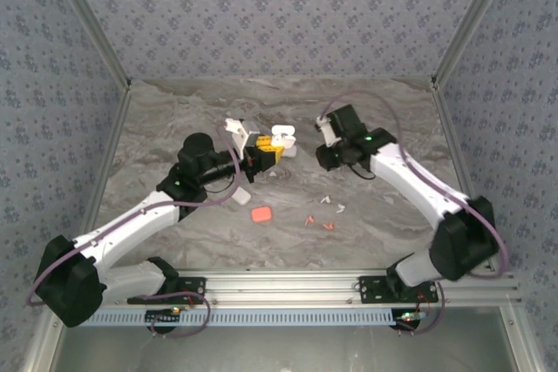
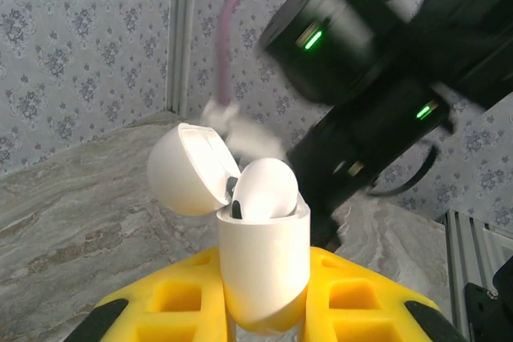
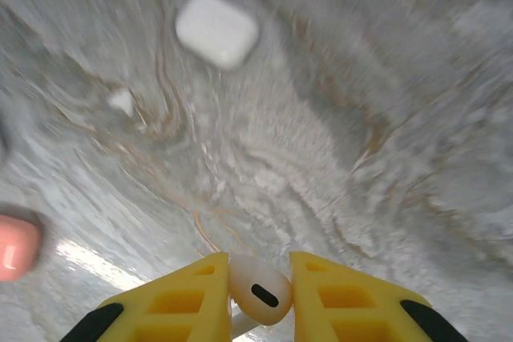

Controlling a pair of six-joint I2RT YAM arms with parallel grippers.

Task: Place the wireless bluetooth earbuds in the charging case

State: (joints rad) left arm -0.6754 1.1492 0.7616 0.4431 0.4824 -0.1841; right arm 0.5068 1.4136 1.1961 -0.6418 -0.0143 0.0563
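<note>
1. A grey marbled table (image 1: 174,119) is enclosed by walls covered in patterned blue-grey wallpaper (image 1: 261,6).
2. A closed white case (image 3: 216,28) and a pink case (image 3: 14,246) are seen lying on the table. Loose white earbuds (image 1: 325,200) and red earbuds (image 1: 309,219) are scattered between the arms.
3. An open white charging case (image 2: 264,262), its lid (image 2: 188,170) flipped back, is clamped upright in the left gripper (image 2: 264,310). One earbud (image 2: 264,190) is seated in it.
4. A white earbud (image 3: 258,290) is pinched between the closed fingers of the right gripper (image 3: 258,266), above the table.
</note>
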